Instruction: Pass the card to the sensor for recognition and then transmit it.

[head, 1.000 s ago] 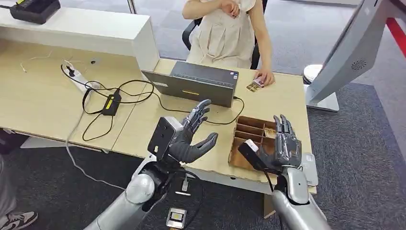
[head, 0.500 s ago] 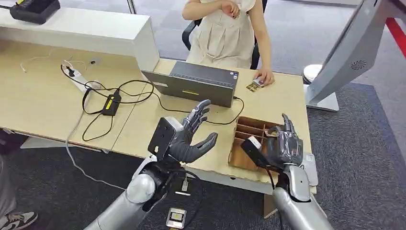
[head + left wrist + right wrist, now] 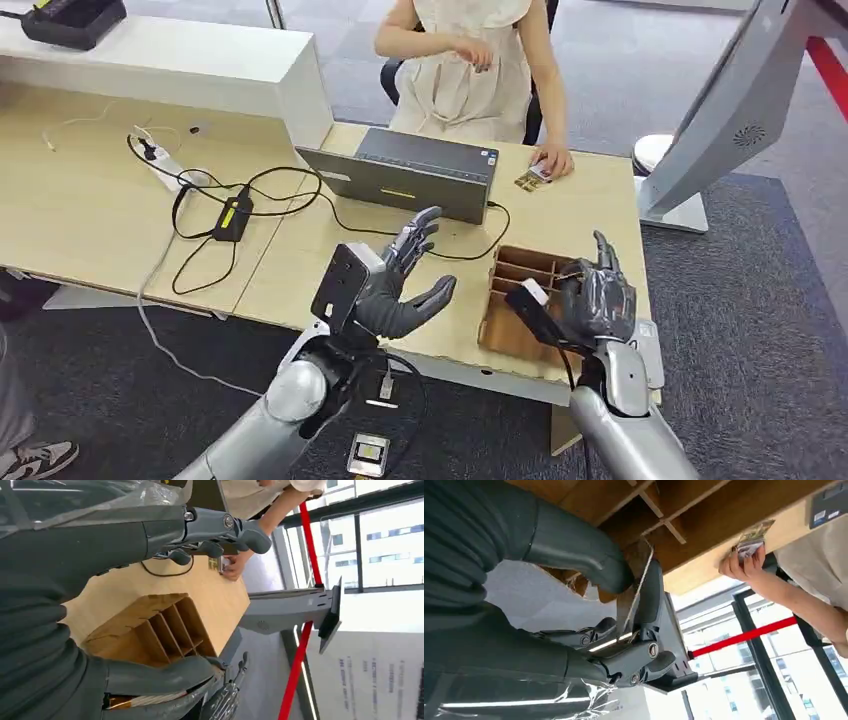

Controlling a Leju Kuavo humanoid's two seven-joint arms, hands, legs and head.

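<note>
In the head view my right hand (image 3: 597, 297) hovers over the wooden divided box (image 3: 512, 300) at the desk's near right, fingers curled in. The right wrist view shows a thin card (image 3: 638, 591) edge-on, pinched between the thumb (image 3: 569, 542) and a finger just above the box's compartments (image 3: 684, 510). My left hand (image 3: 395, 285) is held up above the desk's front edge, palm sideways, fingers spread, holding nothing. An open grey laptop stands further back on the desk. A person's hand (image 3: 552, 160) rests on small cards (image 3: 530, 178) near the desk's far edge.
A person sits behind the desk. Black cables and a power strip (image 3: 165, 160) lie across the left half. A white raised counter (image 3: 170, 60) stands at back left, a grey kiosk stand (image 3: 700, 140) at right. A flat white device (image 3: 650, 350) lies beside the box.
My right hand's fingers have curled in and it has risen slightly over the wooden box. The person's raised arm has shifted. My left hand has stayed put.
</note>
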